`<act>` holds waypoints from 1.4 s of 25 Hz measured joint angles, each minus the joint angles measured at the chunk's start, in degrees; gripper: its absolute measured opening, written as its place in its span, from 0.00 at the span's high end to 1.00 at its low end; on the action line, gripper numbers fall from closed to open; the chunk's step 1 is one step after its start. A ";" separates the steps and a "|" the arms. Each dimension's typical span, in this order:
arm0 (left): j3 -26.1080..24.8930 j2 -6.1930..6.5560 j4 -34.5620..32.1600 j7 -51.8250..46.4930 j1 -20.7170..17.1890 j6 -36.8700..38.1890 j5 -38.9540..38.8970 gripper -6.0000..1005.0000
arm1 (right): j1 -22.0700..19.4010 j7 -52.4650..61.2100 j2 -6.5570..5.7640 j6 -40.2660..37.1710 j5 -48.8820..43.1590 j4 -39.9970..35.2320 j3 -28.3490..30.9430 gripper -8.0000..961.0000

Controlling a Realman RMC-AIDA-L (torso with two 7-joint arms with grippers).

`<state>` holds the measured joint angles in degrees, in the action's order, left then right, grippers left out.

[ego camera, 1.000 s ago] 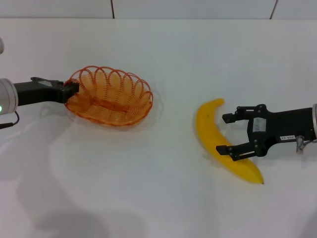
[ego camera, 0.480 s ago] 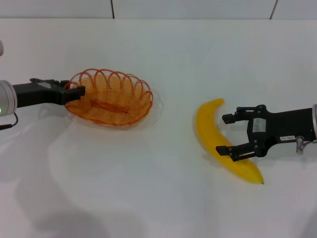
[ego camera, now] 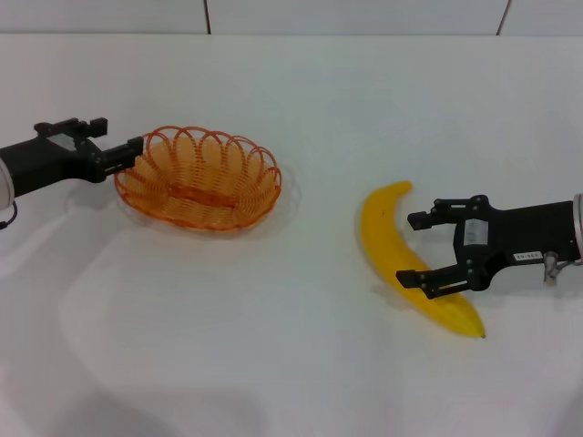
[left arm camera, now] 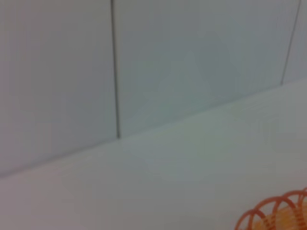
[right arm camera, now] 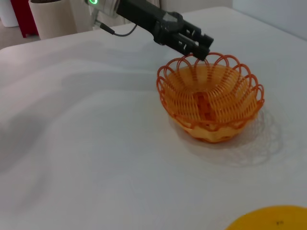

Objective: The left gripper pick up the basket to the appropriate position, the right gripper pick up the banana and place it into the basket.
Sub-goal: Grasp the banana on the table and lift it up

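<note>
The orange wire basket (ego camera: 200, 177) stands flat on the white table, left of centre; it also shows in the right wrist view (right arm camera: 211, 100), and its rim shows in the left wrist view (left arm camera: 278, 215). My left gripper (ego camera: 123, 137) is at the basket's left rim with its fingers apart; it also shows in the right wrist view (right arm camera: 199, 45). The yellow banana (ego camera: 387, 228) lies on the table at the right, and its edge shows in the right wrist view (right arm camera: 268, 220). My right gripper (ego camera: 414, 248) is open, with one finger over the banana's lower half and the other beside its middle.
The white table (ego camera: 273, 346) runs back to a tiled wall (ego camera: 346, 14). In the right wrist view a beige container (right arm camera: 53, 17) and a red object (right arm camera: 19, 14) stand beyond the table's far side.
My left gripper has opened at the basket's rim. The basket has settled flat, in almost the same place. The right gripper and banana have not moved.
</note>
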<state>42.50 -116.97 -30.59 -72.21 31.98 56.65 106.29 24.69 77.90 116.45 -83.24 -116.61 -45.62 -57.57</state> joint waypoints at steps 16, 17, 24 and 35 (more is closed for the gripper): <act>-0.07 0.10 6.53 21.73 -8.46 10.74 -10.36 0.36 | 0.43 -0.29 0.19 0.04 1.33 -0.04 0.00 0.07; -0.17 0.17 6.67 22.91 -9.34 11.51 -11.29 0.36 | 0.44 -0.30 0.22 0.03 1.34 -0.08 0.00 0.07; -0.71 0.36 6.73 26.23 -12.74 14.19 -14.48 0.35 | 0.45 -0.30 0.54 -0.04 1.80 -0.49 0.00 0.07; -0.76 0.44 6.32 27.44 -13.08 15.70 -15.32 0.35 | 0.45 -0.38 0.53 0.01 2.00 -0.23 -0.08 0.09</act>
<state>41.74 -116.54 -24.26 -44.76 18.90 72.36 90.96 25.14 77.52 116.98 -83.23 -114.61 -45.86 -57.65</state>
